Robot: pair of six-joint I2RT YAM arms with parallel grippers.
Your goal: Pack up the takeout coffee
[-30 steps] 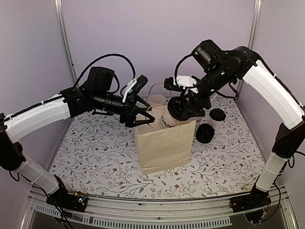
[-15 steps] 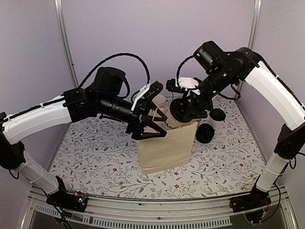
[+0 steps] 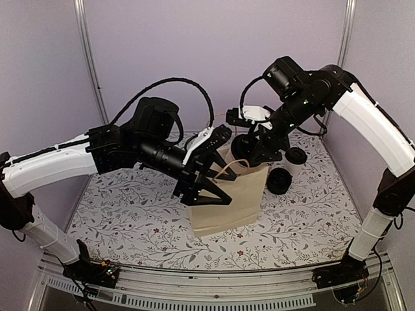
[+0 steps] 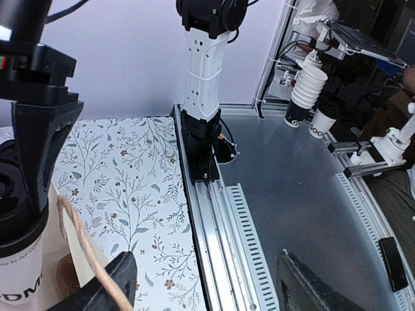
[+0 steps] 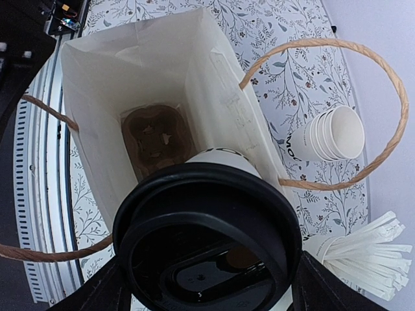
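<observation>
Since a second ago the left gripper (image 4: 204,265) has been carried across and down from the left upper corner of the paper bag (image 3: 227,207) to the front of its mouth. The right gripper (image 5: 214,288) has been kept almost in place above the bag. The left gripper's fingers (image 4: 110,288) are seen spread wide with nothing between them. One twine loop handle (image 4: 78,240) of the bag is passed just outside the finger nearer the bag, and whether it is touched cannot be told. A takeout coffee cup (image 5: 207,220), white with a round black lid, is clamped between the right gripper's fingers and held tilted at the bag's open mouth, its lower part already inside it. The bag is stood upright on the floral table cover (image 3: 130,214), and a brown cardboard cup carrier (image 5: 155,139) is seen lying at its bottom. To the right of the bag a second lidded cup (image 3: 296,157) is stood on the cover. Just in front of that cup a round black lid (image 3: 280,181) is turned towards the camera; what is behind it cannot be made out. Behind the bag a stack of white cups (image 5: 327,139) is stood upright, and a bundle of white straws (image 5: 363,249) is stood in a holder beside the stack.
</observation>
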